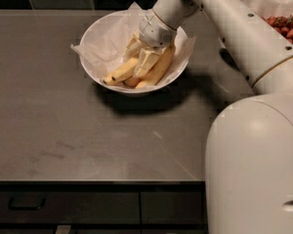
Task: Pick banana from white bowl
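Observation:
The white bowl (97,38), lined with crinkled white paper, stands at the back middle of the dark counter. Several bananas lie in it. The plump bright-yellow banana (119,72), with a dark tip and a small dark spot, lies on the left and points toward the bowl's front-left rim. Slimmer orange-tinted bananas (161,67) lie to its right. My gripper (144,58) reaches down into the bowl from the upper right. It sits among the bananas, right over the upper end of the yellow one and hiding that end.
A second white bowl with red strawberries (285,26) stands at the back right, partly behind my arm (234,28). My white base (256,165) fills the lower right. The grey counter (53,126) ends at a front edge above dark drawers.

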Motion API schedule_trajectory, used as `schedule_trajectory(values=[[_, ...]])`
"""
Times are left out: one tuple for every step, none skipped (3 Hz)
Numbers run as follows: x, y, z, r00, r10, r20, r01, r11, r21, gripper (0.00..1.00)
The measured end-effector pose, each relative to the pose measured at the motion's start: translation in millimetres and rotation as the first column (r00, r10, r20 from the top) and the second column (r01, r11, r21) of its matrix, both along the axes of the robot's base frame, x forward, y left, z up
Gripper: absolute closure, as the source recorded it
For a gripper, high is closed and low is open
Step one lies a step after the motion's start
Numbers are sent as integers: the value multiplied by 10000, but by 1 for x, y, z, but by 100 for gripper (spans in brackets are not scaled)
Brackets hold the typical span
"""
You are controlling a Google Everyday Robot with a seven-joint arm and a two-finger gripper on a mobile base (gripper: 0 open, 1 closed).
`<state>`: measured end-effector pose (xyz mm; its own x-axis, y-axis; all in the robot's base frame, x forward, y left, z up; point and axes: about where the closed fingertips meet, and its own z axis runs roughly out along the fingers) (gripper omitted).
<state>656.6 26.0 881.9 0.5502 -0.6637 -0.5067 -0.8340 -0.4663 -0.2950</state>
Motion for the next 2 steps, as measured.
schedule_trajectory(values=[[-4,-8,7,9987,-506,117,506,9987,-48,98],[-12,-20,28,9902,-1294,533,1293,9916,56,100]])
